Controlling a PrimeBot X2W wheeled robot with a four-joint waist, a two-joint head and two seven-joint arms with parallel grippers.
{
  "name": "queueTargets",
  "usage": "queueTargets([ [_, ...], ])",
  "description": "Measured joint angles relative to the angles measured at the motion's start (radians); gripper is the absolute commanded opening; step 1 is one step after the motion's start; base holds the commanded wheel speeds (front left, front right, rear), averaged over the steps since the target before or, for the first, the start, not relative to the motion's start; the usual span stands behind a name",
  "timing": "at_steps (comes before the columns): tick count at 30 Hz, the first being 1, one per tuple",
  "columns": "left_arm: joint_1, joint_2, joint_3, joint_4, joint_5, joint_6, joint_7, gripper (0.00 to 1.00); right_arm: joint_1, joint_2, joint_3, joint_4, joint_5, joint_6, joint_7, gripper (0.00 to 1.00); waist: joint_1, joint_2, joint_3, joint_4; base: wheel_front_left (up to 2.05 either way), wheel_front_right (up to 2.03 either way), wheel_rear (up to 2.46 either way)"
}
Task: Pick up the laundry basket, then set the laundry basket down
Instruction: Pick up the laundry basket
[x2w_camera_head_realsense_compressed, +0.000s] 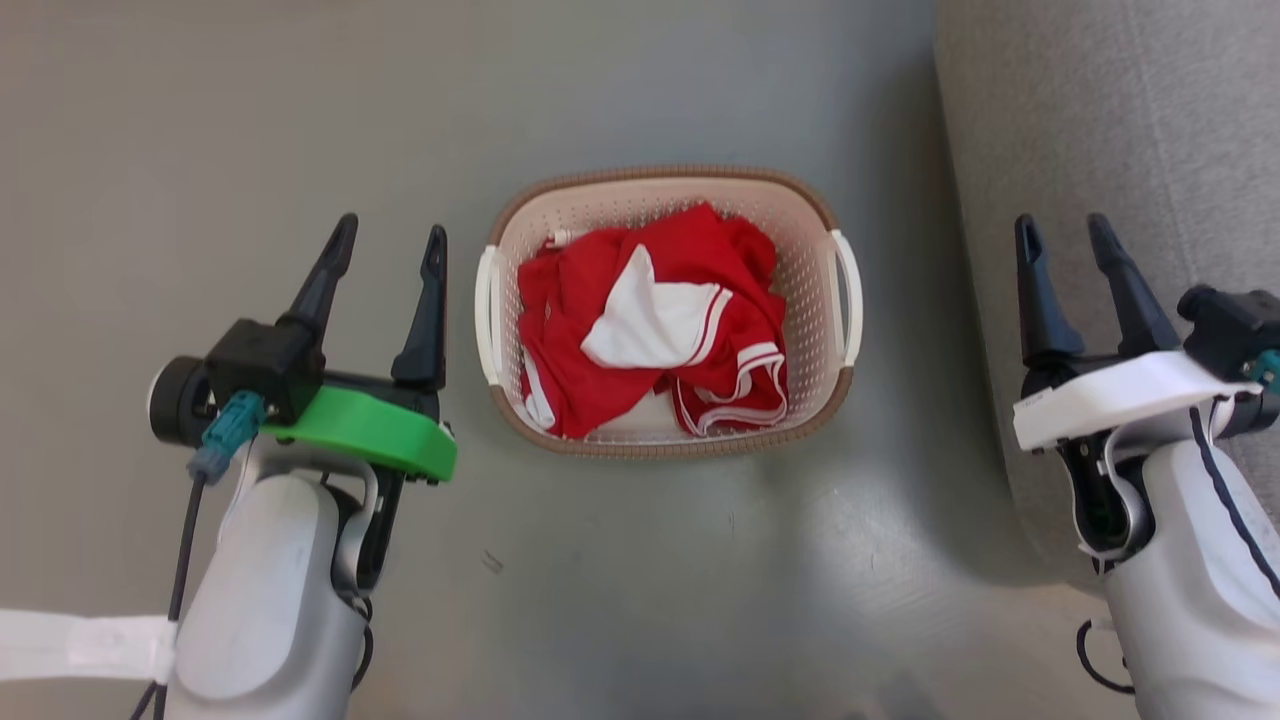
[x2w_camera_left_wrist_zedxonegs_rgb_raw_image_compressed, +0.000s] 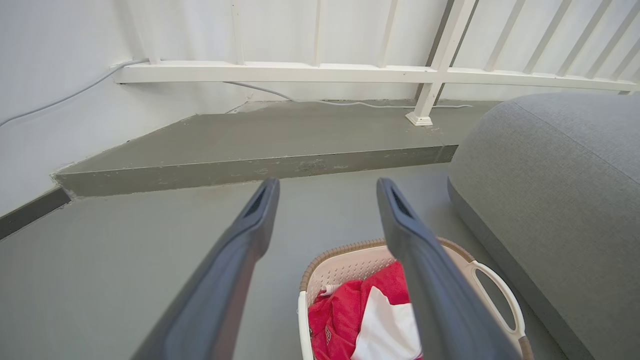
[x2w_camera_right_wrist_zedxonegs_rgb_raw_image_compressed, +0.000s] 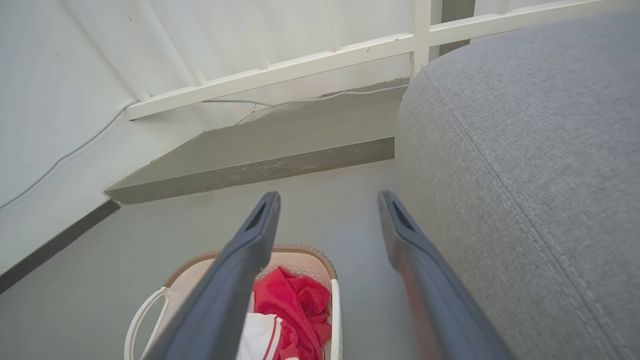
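the laundry basket (x2w_camera_head_realsense_compressed: 660, 447) is sitting on the grey floor (x2w_camera_head_realsense_compressed: 650, 90), near the fingers of the left gripper (x2w_camera_head_realsense_compressed: 392, 228) and farther from those of the right gripper (x2w_camera_head_realsense_compressed: 1060, 222). both finger pairs are standing spread apart, gripping nothing. a red and white garment (x2w_camera_head_realsense_compressed: 570, 370) is lying inside the basket. grey upholstery (x2w_camera_head_realsense_compressed: 1120, 120) is lying behind the right fingers.

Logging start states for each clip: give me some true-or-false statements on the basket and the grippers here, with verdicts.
1. The laundry basket stands on the floor. True.
2. The basket is empty. False: red and white clothing lies in it.
3. The left gripper holds the basket. False: it is open, beside the basket, holding nothing.
4. The right gripper is open. True.
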Motion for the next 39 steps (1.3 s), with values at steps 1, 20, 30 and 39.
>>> queueTargets([
  [1,-0.012,0.0,-0.001,0.005,0.0,0.0,0.0,1.0,-0.01,0.0,-0.001,0.006,0.0,0.0,0.0,1.0,0.0,0.0,0.014,0.0,0.0,0.0,0.0],
  [20,-0.292,-0.011,-0.024,0.256,0.012,0.0,0.007,1.0,-0.294,0.001,0.009,0.197,0.034,0.001,0.0,1.0,-0.0001,0.0,0.303,0.004,0.0,0.0,0.0],
  [30,-0.423,-0.017,-0.05,0.384,-0.018,-0.012,0.028,1.0,-0.421,0.013,0.057,0.314,0.034,0.009,0.003,1.0,0.0,0.0,0.439,0.003,0.0,0.0,0.0],
  [39,-0.496,-0.018,-0.078,0.501,-0.048,-0.019,0.052,1.0,-0.488,0.038,0.1,0.426,0.043,0.01,0.003,1.0,-0.0001,0.0,0.515,-0.002,0.0,0.0,0.0],
])
